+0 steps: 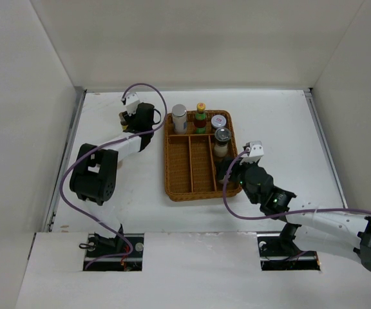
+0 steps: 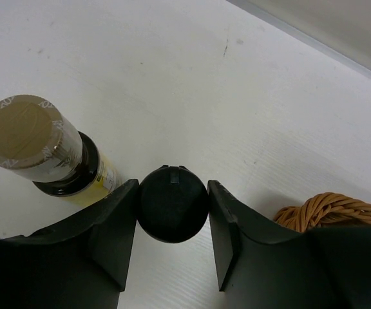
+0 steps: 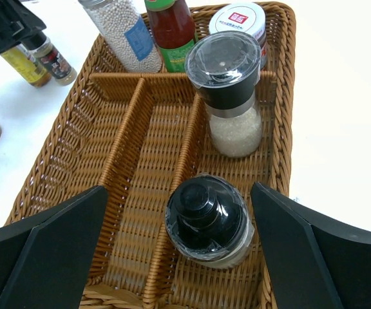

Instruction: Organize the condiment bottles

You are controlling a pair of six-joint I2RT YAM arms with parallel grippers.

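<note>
- Clear silver-lidded shaker (image 1: 180,118), green-red sauce bottle (image 1: 201,117), white-lidded jar (image 1: 219,122): upright, far row of basket (image 1: 167,161).
- Far grinder (image 3: 227,96), near grinder (image 3: 208,222): black tops, standing in right compartment.
- Yellow bottle (image 2: 40,145): upright on table (image 1: 269,129), left of basket.
- Black-capped bottle (image 2: 172,209): beside it, pinched by left tool (image 2: 172,193).

The woven basket (image 3: 281,129) is tan, the grinder (image 3: 208,219) black-lidded, the sauce bottle (image 1: 201,120) red, seemingly yellow-capped.

1. The woven basket (image 1: 189,177) sits mid-table (image 1: 282,129).
2. Its far row holds, left to right, a shaker (image 1: 180,118), a sauce bottle (image 1: 201,117) and a jar (image 1: 219,121).
3. Its right compartment holds the far grinder (image 3: 227,90) and, in front of it towards the near edge, the near grinder (image 3: 209,220).
4. Left of the basket, a round-capped bottle (image 2: 172,203) and a foil-topped bottle (image 2: 37,145) stand side by side.
</note>
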